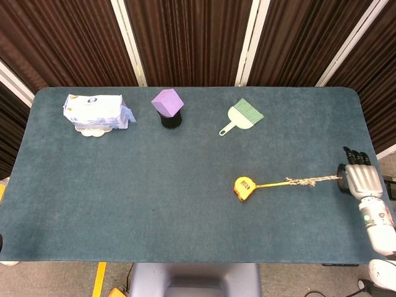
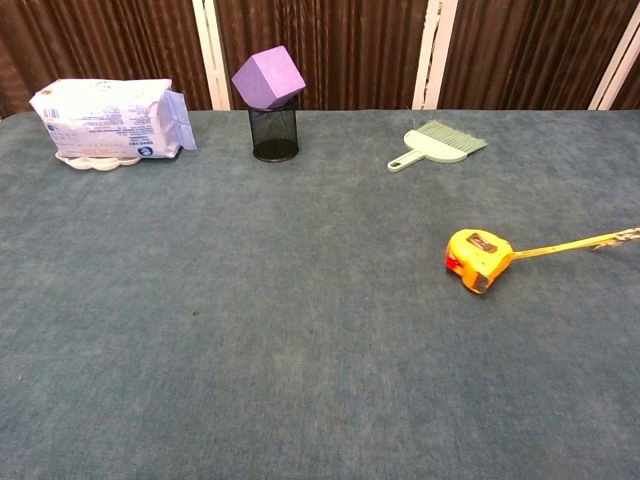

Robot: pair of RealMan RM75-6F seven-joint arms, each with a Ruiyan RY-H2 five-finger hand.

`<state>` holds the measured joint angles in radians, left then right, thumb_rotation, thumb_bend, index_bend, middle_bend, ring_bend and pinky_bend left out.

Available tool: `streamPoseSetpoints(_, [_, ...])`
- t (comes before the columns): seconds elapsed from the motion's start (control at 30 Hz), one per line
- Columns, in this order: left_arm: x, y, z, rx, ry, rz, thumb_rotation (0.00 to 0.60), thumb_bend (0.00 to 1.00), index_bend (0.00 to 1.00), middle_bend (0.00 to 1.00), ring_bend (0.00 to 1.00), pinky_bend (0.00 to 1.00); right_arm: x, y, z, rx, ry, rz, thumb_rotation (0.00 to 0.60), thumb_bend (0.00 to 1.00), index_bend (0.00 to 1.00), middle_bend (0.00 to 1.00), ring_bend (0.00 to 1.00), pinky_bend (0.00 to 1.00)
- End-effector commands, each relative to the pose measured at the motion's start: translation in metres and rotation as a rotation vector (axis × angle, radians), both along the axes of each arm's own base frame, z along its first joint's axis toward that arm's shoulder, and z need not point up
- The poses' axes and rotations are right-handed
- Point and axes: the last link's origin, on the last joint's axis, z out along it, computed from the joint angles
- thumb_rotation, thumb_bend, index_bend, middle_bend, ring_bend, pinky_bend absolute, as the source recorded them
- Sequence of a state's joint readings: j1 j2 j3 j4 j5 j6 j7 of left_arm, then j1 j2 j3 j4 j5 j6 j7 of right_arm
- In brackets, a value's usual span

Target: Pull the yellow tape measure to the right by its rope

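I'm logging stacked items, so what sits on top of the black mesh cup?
A purple cube rests tilted on the rim of the mesh cup, covering its mouth. Whether anything lies inside the cup cannot be seen.

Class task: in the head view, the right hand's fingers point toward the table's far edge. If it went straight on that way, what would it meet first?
Probably nothing: ahead of the right hand lies only bare table up to the far edge, though height is unclear.

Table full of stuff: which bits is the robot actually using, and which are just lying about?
In use: yellow tape measure, its rope, the right hand holding the rope's end.

Lying about: wipes pack, purple block on black mesh cup, green brush.
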<state>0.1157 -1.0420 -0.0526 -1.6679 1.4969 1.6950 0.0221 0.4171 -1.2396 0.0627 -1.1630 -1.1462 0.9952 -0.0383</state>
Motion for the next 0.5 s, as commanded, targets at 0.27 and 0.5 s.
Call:
streamPoseSetpoints(0.27, [0.000, 0.000, -0.001, -0.002, 0.001, 0.001, 0.600, 0.46, 0.04, 0.00, 0.00, 0.15, -0.019, 0.004, 0.022, -0.069, -0.006, -0.056, 0.600, 0.61, 0.77, 0.09, 0.09, 0.00])
streamPoseSetpoints(0.5, [0.000, 0.001, -0.001, -0.003, 0.002, 0.002, 0.600, 0.47, 0.04, 0.00, 0.00, 0.15, -0.028, 0.006, 0.028, -0.098, -0.015, -0.095, 0.600, 0.61, 0.77, 0.09, 0.09, 0.00])
